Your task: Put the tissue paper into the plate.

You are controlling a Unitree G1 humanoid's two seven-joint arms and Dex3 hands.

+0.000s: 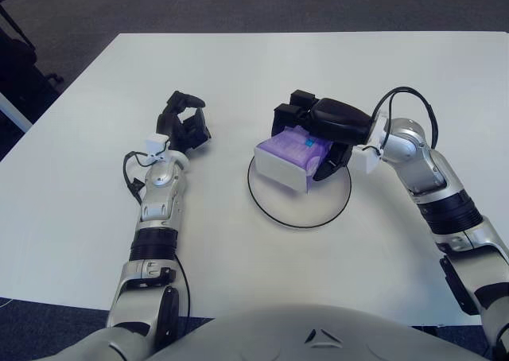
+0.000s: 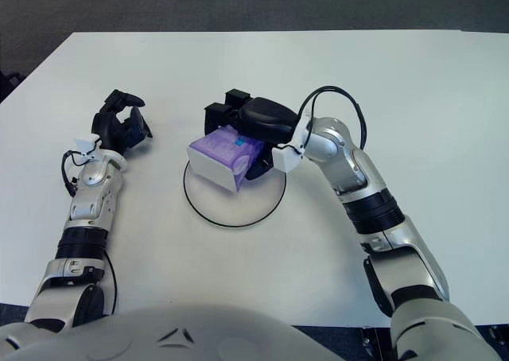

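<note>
The tissue pack [image 1: 288,156] is a white box with a purple top, and it sits over the far left part of the round white plate [image 1: 306,208] with its thin black rim. My right hand [image 1: 318,122] is shut on the tissue pack, its black fingers wrapped over the purple top from the far side. Whether the pack's bottom touches the plate I cannot tell. My left hand [image 1: 184,122] shows to the left of the plate, fingers curled, holding nothing.
The white table [image 1: 238,67] spreads all around the plate. Dark carpet lies beyond its far and left edges. My own torso fills the bottom edge of both views.
</note>
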